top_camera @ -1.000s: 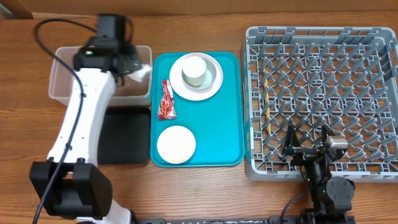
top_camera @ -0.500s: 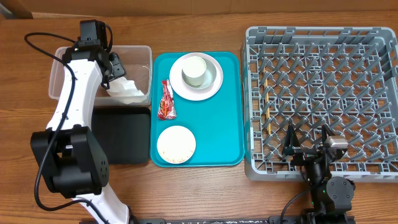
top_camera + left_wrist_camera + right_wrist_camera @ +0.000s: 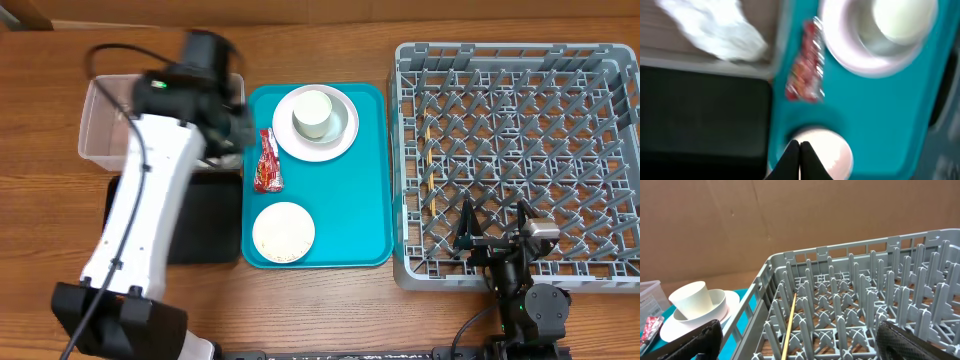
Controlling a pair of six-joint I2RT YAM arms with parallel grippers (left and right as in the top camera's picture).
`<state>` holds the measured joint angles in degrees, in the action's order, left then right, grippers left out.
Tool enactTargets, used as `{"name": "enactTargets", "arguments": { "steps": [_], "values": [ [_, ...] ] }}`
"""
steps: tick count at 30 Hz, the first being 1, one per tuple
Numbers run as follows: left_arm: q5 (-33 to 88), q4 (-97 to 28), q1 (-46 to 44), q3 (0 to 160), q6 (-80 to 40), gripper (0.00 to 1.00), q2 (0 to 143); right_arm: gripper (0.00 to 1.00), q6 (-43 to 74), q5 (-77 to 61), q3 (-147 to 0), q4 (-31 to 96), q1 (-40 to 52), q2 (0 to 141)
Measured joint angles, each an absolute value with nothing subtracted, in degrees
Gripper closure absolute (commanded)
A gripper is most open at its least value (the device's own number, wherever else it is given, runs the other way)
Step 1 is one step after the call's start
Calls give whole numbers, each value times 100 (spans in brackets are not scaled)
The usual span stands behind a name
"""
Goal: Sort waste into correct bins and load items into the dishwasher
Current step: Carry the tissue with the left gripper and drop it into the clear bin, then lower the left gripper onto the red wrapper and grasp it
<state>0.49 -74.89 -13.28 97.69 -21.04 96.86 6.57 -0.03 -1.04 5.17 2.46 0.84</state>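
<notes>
The crumpled white tissue [image 3: 715, 30] lies in the clear tub [image 3: 100, 125], hidden by my arm in the overhead view. My left gripper [image 3: 236, 130] [image 3: 799, 149] is shut and empty, blurred, above the teal tray's left edge beside the red wrapper [image 3: 268, 162] [image 3: 807, 65]. Its tips point at a round whitish-pink dish [image 3: 283, 232] [image 3: 830, 152]. A white cup [image 3: 312, 113] [image 3: 690, 300] stands in a pale bowl [image 3: 342, 135] [image 3: 720, 305]. My right gripper [image 3: 495, 235] [image 3: 805, 345] is open and empty over the near edge of the grey dish rack [image 3: 560, 70] [image 3: 865, 280].
The black tray [image 3: 210, 220] [image 3: 700, 115] lies in front of the clear tub, partly under my left arm. The teal tray [image 3: 350, 200] [image 3: 875, 115] sits between the bins and the rack. A thin yellowish stick [image 3: 430, 150] [image 3: 790, 325] rests among the rack's pegs.
My left gripper let the tissue go into the clear tub, shut again and swung right to the teal tray's left edge. The right arm has stayed still.
</notes>
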Motion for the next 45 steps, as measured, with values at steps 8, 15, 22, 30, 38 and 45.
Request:
{"name": "enactTargets", "arguments": {
  "steps": [8,15,22,30,38,45],
  "values": [
    [-397,-6805,-2340,8652,-2403,63,9703,0,659,-5,-104,519,244,84],
    [-786,-5616,-2399,7708,-2473,66,9725,0,657,-3,-104,515,244,84],
    [-1041,-4431,-2397,6783,-2499,48,9797,0,659,-3,-104,519,246,84],
    [-1212,-3723,-2399,6388,-2515,39,9859,0,657,-3,-104,517,246,84],
    [-1275,-3400,-2399,6246,-2515,49,9859,0,657,-3,-104,519,244,84],
    [-1350,-3142,-2399,6075,-2512,51,9859,0,659,-3,-104,517,246,84]
  ]
}}
